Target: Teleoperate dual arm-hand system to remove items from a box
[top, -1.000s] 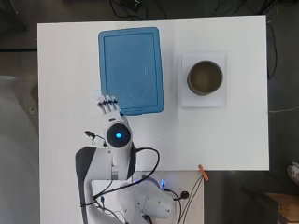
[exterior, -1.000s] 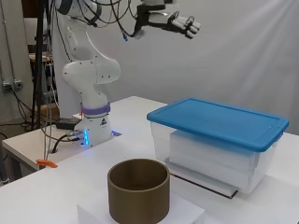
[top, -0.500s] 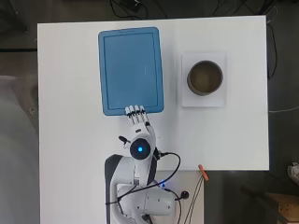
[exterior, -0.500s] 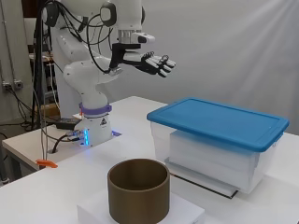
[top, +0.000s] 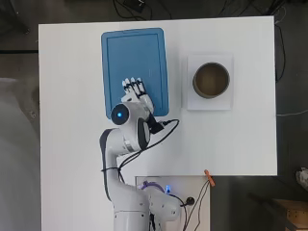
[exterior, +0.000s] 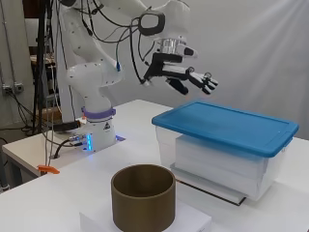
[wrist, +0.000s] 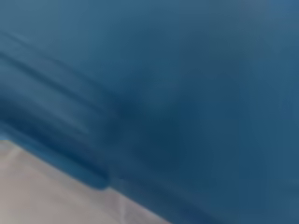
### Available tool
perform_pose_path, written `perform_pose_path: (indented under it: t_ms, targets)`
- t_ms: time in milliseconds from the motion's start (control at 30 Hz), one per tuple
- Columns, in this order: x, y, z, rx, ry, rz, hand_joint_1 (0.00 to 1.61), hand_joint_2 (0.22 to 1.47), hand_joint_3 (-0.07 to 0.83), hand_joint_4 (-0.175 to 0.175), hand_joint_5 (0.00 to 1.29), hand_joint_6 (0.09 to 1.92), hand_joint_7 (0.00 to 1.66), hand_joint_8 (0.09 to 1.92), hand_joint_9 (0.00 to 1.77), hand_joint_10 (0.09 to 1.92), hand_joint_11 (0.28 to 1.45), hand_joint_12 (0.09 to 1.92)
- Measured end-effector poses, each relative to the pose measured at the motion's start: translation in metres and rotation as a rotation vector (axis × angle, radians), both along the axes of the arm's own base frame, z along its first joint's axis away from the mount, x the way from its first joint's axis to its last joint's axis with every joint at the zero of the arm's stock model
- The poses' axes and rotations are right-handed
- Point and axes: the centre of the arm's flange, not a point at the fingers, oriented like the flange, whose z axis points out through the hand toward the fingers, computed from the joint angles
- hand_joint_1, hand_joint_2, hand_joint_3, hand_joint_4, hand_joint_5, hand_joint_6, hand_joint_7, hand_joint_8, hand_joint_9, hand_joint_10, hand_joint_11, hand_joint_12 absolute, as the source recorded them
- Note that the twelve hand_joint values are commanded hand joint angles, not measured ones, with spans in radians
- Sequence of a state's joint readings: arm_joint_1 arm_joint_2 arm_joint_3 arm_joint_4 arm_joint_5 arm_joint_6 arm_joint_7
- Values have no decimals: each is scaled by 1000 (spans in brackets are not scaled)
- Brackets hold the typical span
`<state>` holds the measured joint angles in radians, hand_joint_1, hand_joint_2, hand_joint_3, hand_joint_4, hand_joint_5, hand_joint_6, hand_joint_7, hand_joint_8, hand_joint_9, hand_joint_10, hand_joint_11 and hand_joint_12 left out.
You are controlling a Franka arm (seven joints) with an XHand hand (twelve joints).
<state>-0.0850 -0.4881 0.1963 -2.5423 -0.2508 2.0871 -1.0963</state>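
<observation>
Hovering over the near end of the box, my hand has its fingers stretched out almost straight and slightly spread, palm down, holding nothing. From the side it sits clearly above the blue lid, not touching it.

I see the box as a clear plastic tub with white contents showing faintly through the walls, standing on the white table well apart from a brown cylindrical pot that rests on a white square pad. The lid covers the tub completely and overhangs it all round. My wrist camera shows only blue lid surface and a rounded corner edge against the table.

My judgement: the lid is light, thin, slightly flexible moulded plastic with a smooth, slippery top, so pressing flat on it will get me nowhere. The overhanging lip along the near short edge looks like the place to hook fingertips under and lift. The tub may shift if the lid clips on tightly. What lies inside I cannot tell.
</observation>
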Motion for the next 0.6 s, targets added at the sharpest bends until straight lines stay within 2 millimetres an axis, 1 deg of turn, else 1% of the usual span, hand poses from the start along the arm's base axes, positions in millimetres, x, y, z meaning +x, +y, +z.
perform_pose_path:
  t_ms: [33, 67, 133, 233, 400, 433, 500, 600]
  targets:
    - [-4, 4, 6, 14, -11, 7, 178, 792, -10, -21, 0, 87, 0, 87, 174, 87, 382, 87]
    - [-9, 6, 4, 21, -3, 13, 177, 789, -11, -21, 0, 87, 0, 87, 173, 87, 380, 87]
    - [-20, 4, -6, 33, 36, 20, 206, 780, -12, -19, 0, 87, 0, 87, 170, 87, 376, 87]
    - [-42, -7, -15, 76, 64, 16, 260, 765, -16, -20, 0, 87, 0, 87, 165, 87, 378, 87]
    - [-82, -19, -30, 66, 6, 37, 287, 745, -17, -26, 0, 87, 0, 87, 160, 87, 381, 87]
    - [-86, -19, -31, 58, -5, 46, 292, 745, -15, -28, 0, 87, 0, 87, 157, 87, 380, 87]
    - [-87, -13, -32, 51, -10, 66, 301, 747, -12, -32, 0, 87, 0, 87, 153, 87, 378, 87]
    - [-82, 7, -45, 17, 7, 106, 315, 754, -7, -32, 0, 87, 0, 87, 142, 87, 374, 87]
